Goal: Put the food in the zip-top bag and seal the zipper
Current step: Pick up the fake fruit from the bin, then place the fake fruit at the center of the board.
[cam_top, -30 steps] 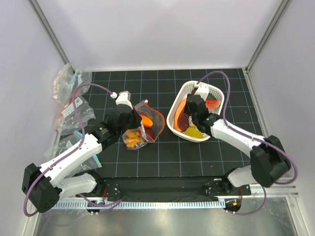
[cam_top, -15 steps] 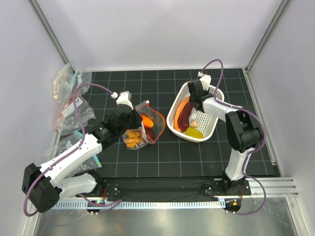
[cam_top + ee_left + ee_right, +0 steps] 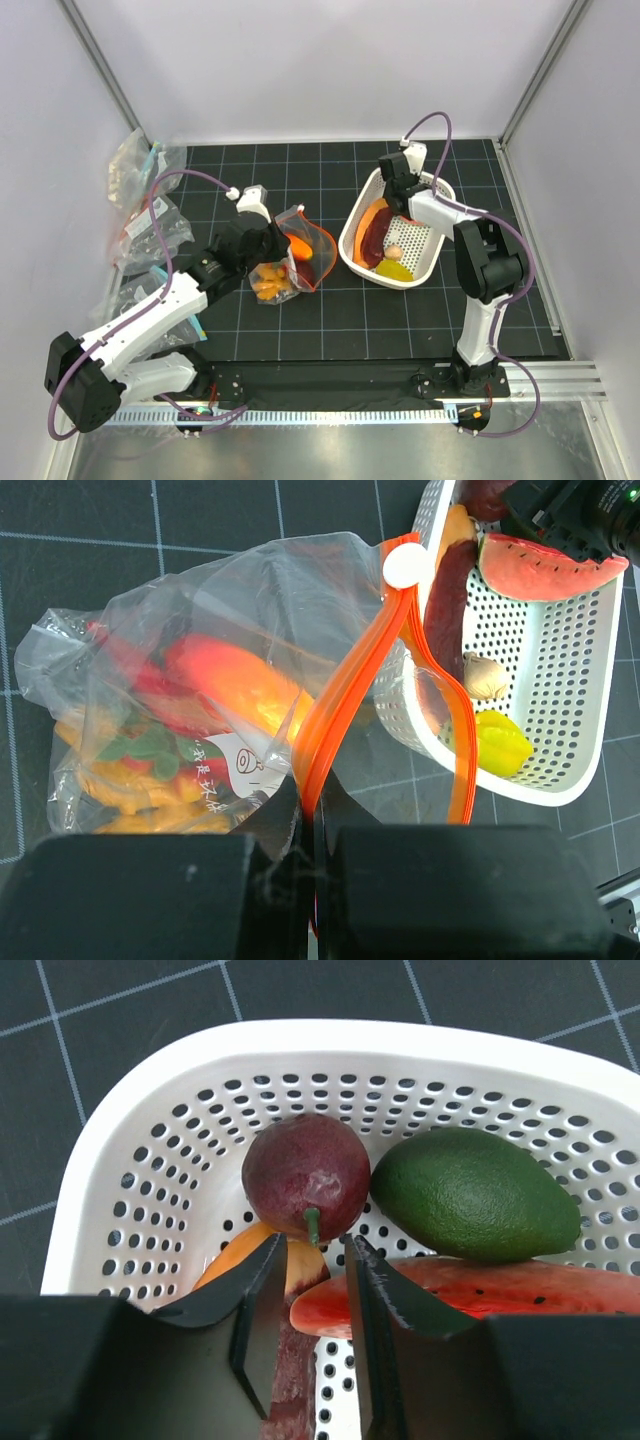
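Top external: the zip-top bag (image 3: 295, 250) lies left of centre on the black mat (image 3: 330, 320). The white basket (image 3: 352, 232) is just to its right, not touching. Your left gripper (image 3: 262, 240) sits at the bag's left side. Your right gripper (image 3: 397, 192) hangs over the basket's far end.

Left wrist: left jaws are clamped fully together on the zipper (image 3: 345, 700) strip of 1 lip. I read that as a hold to prop the mouth. The 2 orange lips bow apart toward the basket and meet at the white slider (image 3: 404, 567) at the far end. Some food (image 3: 230, 685) is inside already: orange, red and green bits. The mouth faces the basket, so the transfer path is short.

Right wrist: right jaws are narrow with a slim gap, and nothing is visibly clamped. They hover by the stem of the purple fruit (image 3: 305, 1165). The avocado (image 3: 470, 1195) touches it on the right, and the watermelon slice (image 3: 450, 1295) lies just nearer. Looks like a pick is being lined up; I can't tell on which piece.

Status, my judgement: partway. Several pieces are left in the basket and the zipper is unsealed.

Risks:
- The round fruit could squirt out of narrow jaws, so you'd want them wider before descending.
- Don't release the left hold, or the mouth likely collapses.
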### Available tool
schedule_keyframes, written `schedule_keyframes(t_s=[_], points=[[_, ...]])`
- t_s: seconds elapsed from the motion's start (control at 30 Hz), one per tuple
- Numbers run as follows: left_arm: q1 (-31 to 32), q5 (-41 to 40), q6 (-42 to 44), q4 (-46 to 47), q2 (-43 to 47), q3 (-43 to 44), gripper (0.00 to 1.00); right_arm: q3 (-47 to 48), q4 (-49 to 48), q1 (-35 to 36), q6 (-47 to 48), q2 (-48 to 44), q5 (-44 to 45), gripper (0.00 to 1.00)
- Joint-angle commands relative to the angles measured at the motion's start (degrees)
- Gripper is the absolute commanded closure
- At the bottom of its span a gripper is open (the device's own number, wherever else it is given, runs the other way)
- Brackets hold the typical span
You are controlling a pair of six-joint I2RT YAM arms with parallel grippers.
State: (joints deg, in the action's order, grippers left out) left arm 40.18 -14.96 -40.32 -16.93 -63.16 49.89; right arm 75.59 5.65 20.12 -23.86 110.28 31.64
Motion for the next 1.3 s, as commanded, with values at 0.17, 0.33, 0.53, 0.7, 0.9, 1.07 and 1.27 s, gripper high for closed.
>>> schedule_keyframes(t_s=[0.17, 0.33, 0.53, 0.7, 0.9, 1.07, 1.27], points=[[-0.19, -0.07, -0.11, 3.66, 0.14, 0.47, 1.00, 4.12, -1.43, -0.43, 1.36, 0.99, 2.29, 0.73], [-0.19, -0.07, -0.03, 3.66, -0.21, 0.56, 1.00, 4.92, -2.13, -0.61, 1.97, 1.34, 1.42, 0.92], [-0.19, -0.07, -0.03, 3.66, -0.21, 0.47, 1.00, 1.05, -4.24, -0.43, 2.68, -3.04, 0.44, 0.99], [-0.19, 0.37, -0.11, 3.74, -0.30, 0.56, 1.00, -6.31, -5.39, 0.62, 2.94, -13.04, -4.56, 0.99], [-0.19, 1.16, -0.29, 3.74, -1.09, 0.82, 1.00, -14.49, -4.95, 3.08, -0.74, -27.62, -12.82, 0.99], [-0.19, 0.99, -0.29, 3.83, -1.44, 0.91, 1.00, -17.84, -2.66, 8.17, -2.07, -36.51, -16.16, 0.99], [-0.19, 1.07, -0.20, 3.83, -2.76, 1.35, 1.00, -22.59, -7.75, 16.26, -0.23, -41.90, -25.18, 0.99]])
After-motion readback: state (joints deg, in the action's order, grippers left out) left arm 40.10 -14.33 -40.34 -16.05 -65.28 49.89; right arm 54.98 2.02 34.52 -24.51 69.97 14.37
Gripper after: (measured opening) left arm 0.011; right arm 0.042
